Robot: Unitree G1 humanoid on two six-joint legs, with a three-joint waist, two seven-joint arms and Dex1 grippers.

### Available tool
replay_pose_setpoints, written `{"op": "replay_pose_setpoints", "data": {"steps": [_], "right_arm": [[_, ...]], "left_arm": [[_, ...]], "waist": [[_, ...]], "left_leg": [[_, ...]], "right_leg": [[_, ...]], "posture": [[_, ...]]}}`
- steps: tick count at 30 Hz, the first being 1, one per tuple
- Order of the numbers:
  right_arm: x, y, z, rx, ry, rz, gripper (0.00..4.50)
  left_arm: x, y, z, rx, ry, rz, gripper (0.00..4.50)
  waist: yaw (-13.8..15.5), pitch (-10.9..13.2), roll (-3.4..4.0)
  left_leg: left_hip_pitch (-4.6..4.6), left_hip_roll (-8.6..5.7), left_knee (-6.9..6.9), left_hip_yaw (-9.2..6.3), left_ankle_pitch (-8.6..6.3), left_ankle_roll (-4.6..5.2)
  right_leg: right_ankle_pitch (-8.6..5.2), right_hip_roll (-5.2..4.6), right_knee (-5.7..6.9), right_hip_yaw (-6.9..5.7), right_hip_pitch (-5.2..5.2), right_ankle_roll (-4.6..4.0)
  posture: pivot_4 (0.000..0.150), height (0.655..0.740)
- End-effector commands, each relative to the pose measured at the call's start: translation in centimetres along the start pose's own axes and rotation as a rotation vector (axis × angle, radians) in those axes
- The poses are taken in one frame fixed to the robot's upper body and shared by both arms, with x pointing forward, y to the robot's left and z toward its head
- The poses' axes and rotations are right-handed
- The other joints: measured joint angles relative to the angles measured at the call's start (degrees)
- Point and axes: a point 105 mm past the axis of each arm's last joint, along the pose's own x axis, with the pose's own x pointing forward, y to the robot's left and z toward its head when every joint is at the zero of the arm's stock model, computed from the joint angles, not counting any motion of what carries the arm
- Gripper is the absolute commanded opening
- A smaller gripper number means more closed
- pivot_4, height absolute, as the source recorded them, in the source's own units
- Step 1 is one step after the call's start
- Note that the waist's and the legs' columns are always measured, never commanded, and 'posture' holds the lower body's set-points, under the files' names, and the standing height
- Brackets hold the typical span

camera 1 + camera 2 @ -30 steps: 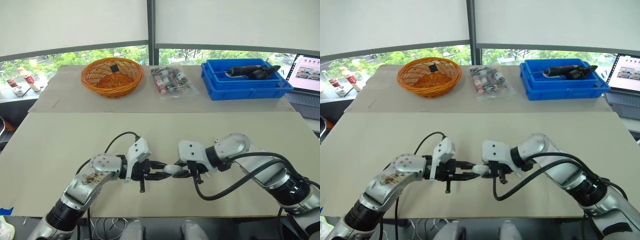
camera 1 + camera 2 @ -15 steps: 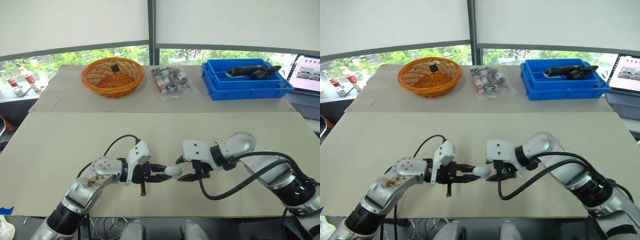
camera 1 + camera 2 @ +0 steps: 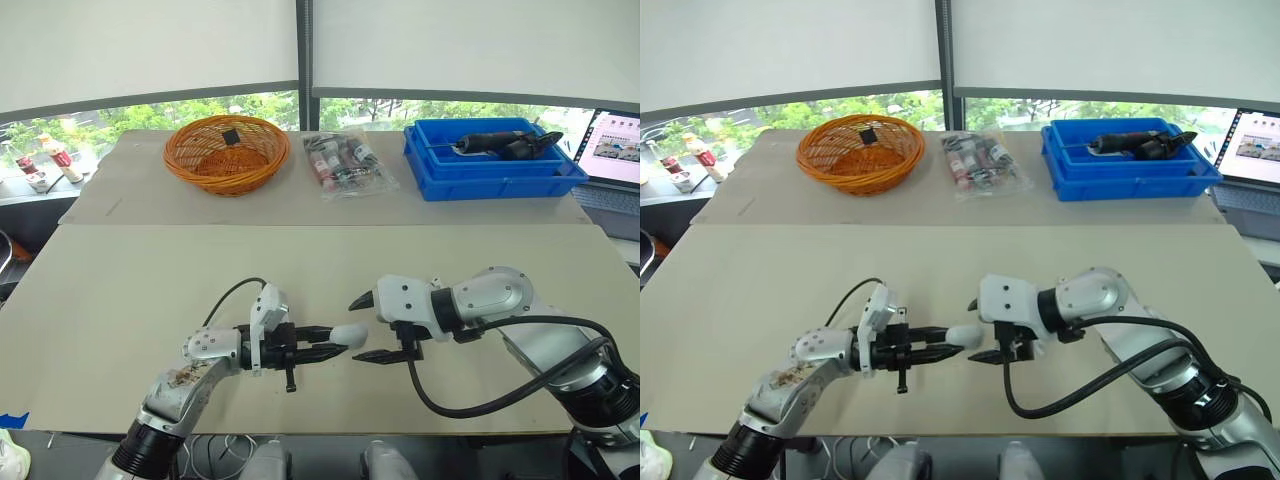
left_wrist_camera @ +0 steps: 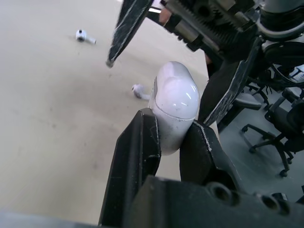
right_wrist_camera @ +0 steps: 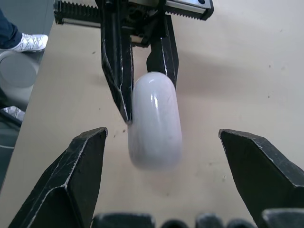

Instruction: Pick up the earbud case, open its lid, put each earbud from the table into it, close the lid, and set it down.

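Note:
The white earbud case (image 3: 349, 334) has its lid closed and hangs just above the table's front middle, with my left gripper (image 3: 328, 340) shut on its lower half. In the left wrist view the case (image 4: 175, 102) sticks out from between the black fingers (image 4: 142, 142). My right gripper (image 3: 362, 328) faces it from the right and stands open, one fingertip on each side of the case (image 5: 154, 114) without touching it. Two white earbuds lie on the table beyond the case, one close (image 4: 139, 90) and one farther off (image 4: 85, 36).
At the back of the table stand an orange wicker basket (image 3: 226, 152), a clear bag of small packets (image 3: 345, 163) and a blue bin (image 3: 492, 158) holding a dark tool. A laptop (image 3: 615, 150) sits at the far right. The table's front edge is just below both grippers.
My right gripper has let go of the case, opened wide and drawn back a little to the right. My left gripper still holds the case, its forearm lower than before.

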Motion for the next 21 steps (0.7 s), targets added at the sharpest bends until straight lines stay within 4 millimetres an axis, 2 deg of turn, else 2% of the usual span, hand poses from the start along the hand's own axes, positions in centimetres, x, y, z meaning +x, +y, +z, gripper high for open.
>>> {"op": "replay_pose_setpoints", "data": {"steps": [1,13,18,21], "right_arm": [[-0.3,-1.1,0.6,-0.026,-0.004,-0.047,4.19],[-1.4,-2.5,1.9,0.011,-0.038,-0.061,4.19],[-1.5,-2.2,2.0,0.027,-0.047,-0.053,4.19],[-2.4,-1.2,2.2,0.046,-0.074,-0.023,4.19]], "left_arm": [[0.3,-0.6,0.5,0.083,0.006,-0.050,0.55],[-0.3,-0.7,-0.7,0.167,0.072,-0.059,0.55],[-0.4,-0.5,-0.7,0.165,0.068,-0.046,0.55],[-0.7,0.2,-0.6,0.137,0.049,0.011,0.55]], "waist": [[-0.08,0.00,0.00],[-0.09,0.00,0.00],[-0.13,0.00,0.00],[0.02,0.00,0.00]], "left_leg": [[0.00,0.00,0.00,0.00,0.00,0.00],[0.01,0.00,-0.02,0.00,0.00,0.00],[0.01,0.02,-0.02,0.01,0.00,0.00],[0.00,0.01,-0.02,0.01,0.00,0.00]], "right_leg": [[0.00,0.01,0.00,0.00,0.00,0.00],[0.00,0.02,0.01,0.00,-0.01,0.00],[0.00,0.03,0.01,-0.01,-0.01,0.00],[0.00,0.02,0.01,-0.01,-0.02,0.00]], "posture": [[0.150,0.7400],[0.150,0.7400],[0.150,0.7400],[0.150,0.7400]]}}
